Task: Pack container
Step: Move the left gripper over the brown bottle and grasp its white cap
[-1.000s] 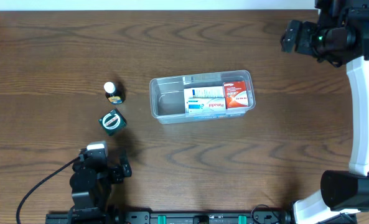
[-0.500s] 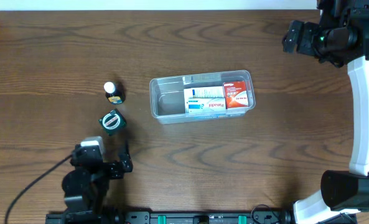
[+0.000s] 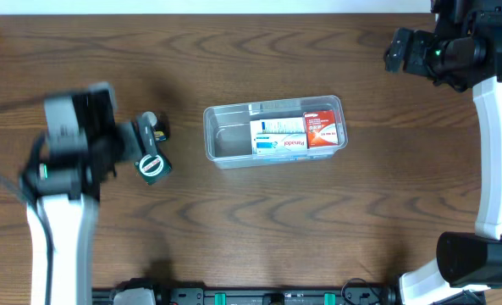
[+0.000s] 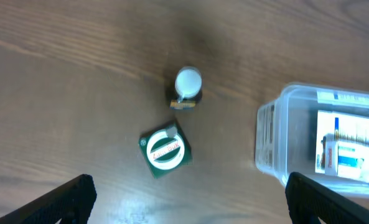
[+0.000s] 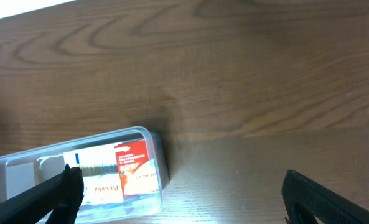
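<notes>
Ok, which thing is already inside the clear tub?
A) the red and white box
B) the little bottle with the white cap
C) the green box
A: the red and white box lies inside the container, while the little bottle and the green box stand outside it.

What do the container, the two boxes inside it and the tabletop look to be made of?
The container: clear, glossy plastic, it seems; contents show through its walls. The white-and-blue box and the red box: likely printed cardboard, flat faces with lettering. The table: wood or wood-look laminate, matte, visible grain; cannot tell which.
</notes>
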You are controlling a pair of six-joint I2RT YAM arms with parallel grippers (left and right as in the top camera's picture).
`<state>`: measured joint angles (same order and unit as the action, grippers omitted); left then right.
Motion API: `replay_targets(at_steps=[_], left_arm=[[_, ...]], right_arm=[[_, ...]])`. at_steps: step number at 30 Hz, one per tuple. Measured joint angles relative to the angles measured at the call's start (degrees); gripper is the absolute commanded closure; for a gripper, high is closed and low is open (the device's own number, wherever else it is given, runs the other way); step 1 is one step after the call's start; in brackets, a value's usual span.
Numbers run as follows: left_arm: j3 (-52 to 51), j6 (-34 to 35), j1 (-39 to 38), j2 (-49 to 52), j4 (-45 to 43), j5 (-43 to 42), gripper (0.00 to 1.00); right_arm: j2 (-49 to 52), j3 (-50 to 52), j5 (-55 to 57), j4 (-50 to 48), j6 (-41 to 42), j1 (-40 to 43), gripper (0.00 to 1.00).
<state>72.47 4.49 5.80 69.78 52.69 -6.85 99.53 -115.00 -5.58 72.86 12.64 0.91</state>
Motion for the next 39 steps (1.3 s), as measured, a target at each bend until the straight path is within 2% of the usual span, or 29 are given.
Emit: replay_targets(at_steps=[6, 14, 20, 31, 39], left_arm=[[6.36, -0.04, 0.00, 10.84, -1.38, -2.45, 0.02], [6.38, -0.09, 0.00, 15.30, -3.52, -3.63, 0.00], [6.45, -0.98, 0.00, 16.13, -5.29, -3.69, 0.07], [6.67, -1.53, 0.00, 27.21, -7.04, -1.88, 0.09], [6.67, -1.66, 0.00, 30.93, -7.69, 0.42, 0.22]], right_arm=[[0.00, 0.00, 0.00, 0.00, 0.00, 0.00, 0.01], [0.00, 0.00, 0.00, 0.00, -0.02, 0.00, 0.01], [0.00, 0.00, 0.00, 0.00, -0.02, 0.00, 0.01], [0.00, 0.00, 0.00, 0.00, 0.00, 0.00, 0.01], [0.00, 0.00, 0.00, 0.00, -0.02, 0.00, 0.01]])
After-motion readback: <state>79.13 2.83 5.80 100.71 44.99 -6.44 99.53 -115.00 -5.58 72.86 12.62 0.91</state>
